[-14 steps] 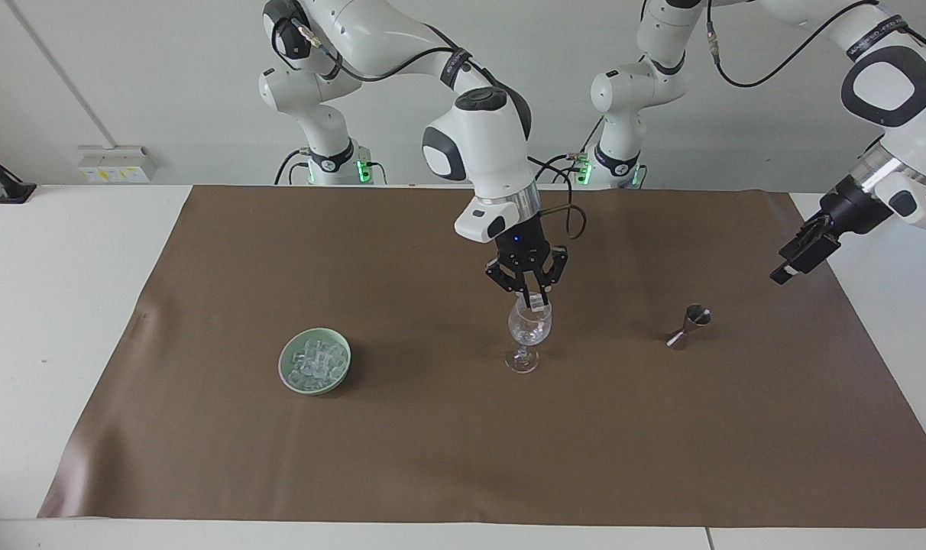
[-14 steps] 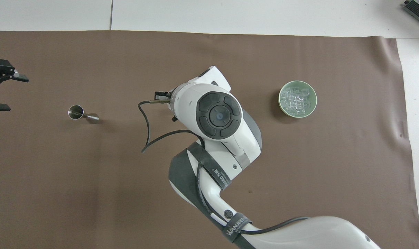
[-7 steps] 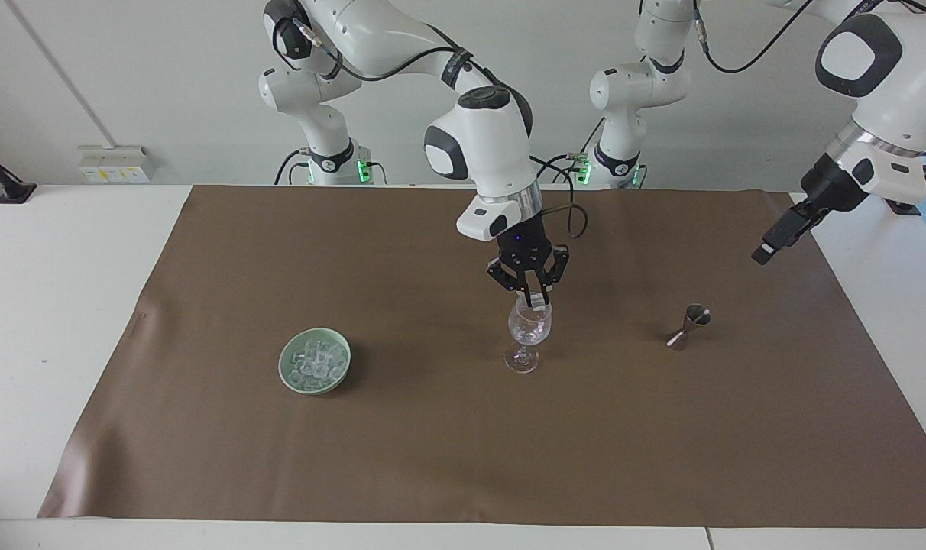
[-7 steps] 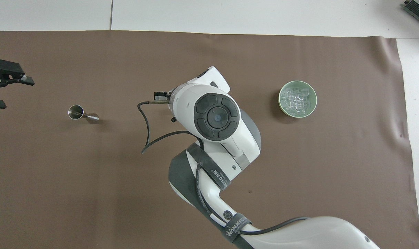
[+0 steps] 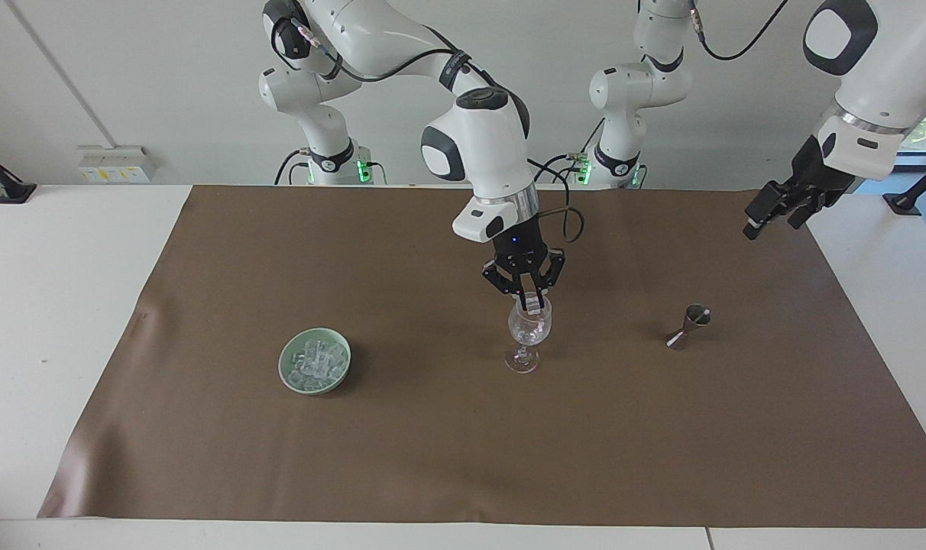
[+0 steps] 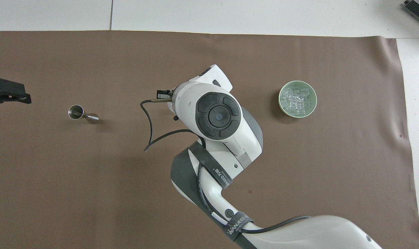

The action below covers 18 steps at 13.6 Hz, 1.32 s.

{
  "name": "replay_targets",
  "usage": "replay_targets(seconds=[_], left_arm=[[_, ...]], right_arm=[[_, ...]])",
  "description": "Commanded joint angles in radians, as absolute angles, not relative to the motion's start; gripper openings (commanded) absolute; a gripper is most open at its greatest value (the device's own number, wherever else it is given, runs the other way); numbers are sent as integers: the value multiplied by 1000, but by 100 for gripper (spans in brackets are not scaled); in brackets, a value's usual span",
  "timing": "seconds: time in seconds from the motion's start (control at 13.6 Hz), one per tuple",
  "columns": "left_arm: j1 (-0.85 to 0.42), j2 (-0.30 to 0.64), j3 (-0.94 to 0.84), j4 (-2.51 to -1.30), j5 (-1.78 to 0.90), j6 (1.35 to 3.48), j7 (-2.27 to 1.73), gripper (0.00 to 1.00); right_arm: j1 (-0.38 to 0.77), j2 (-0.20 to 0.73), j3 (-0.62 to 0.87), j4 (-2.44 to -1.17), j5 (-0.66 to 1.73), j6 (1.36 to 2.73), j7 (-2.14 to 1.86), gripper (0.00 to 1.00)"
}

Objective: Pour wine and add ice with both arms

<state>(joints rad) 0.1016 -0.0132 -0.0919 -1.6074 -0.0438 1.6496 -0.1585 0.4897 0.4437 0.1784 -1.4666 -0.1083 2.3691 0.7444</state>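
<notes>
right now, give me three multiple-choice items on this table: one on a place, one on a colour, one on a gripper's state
1. What is the right gripper over?
A. the wine glass
B. the jigger
C. the bowl

2. What colour is the bowl holding the ice cubes?
A. red
B. pale green
C. black

3. How is the right gripper?
A. wide open and empty
B. shut on an ice cube
C. shut on the glass stem

Key: 1 A, its fingertips hang at the glass rim. 2 B, the rim shows green. 3 B, a clear cube sits between its fingertips.
</notes>
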Motion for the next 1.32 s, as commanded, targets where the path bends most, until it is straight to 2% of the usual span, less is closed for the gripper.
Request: replay_targets(seconds=[0.0,0.15,0.66,1.25], left_arm=[[51,-37,-86,-1605,9,1588,-103,100],[32,-55,-87,-1621,8,1565,-100,100],[12,-66,-84,-1638,5,1572,-32,100],[52,-66,-84,-1651,-15,1623,-9,100]], right_arm=[[486,454,189,-1445,-135,2359,781,14],[488,451,189,-1445,-133,2356,781,22],[488,451,189,-1445,-135,2342,781,31],[486,449,187,-1445,-138,2339,779,32]])
